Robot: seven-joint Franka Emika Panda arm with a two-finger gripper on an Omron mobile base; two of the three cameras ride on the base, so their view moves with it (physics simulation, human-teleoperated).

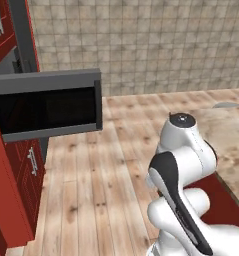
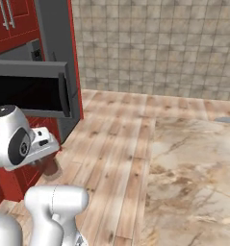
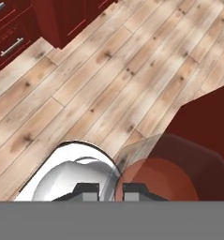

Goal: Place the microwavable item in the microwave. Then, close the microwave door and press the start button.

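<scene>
The microwavable item, a clear glass tumbler [image 3: 165, 173] with reddish-brown contents, hangs over the wooden floor. My gripper [image 3: 113, 191] is shut on its rim, one finger inside the wall and one outside. In the right base view the tumbler [image 2: 50, 166] shows below the hand, low and in front of the red cabinets. The microwave door [image 1: 46, 105] stands swung open, its black window facing me and its bar handle at the free end. The same door [image 2: 30, 92] is up and to the left of the hand. Behind it is the microwave [image 2: 20, 54], grey inside.
Red cabinets with bar handles [image 3: 12, 46] line the left side below the microwave. The wooden floor [image 1: 101, 170] stretches ahead to a tiled wall [image 2: 159, 43]. A marbled surface [image 2: 193, 163] lies on the right.
</scene>
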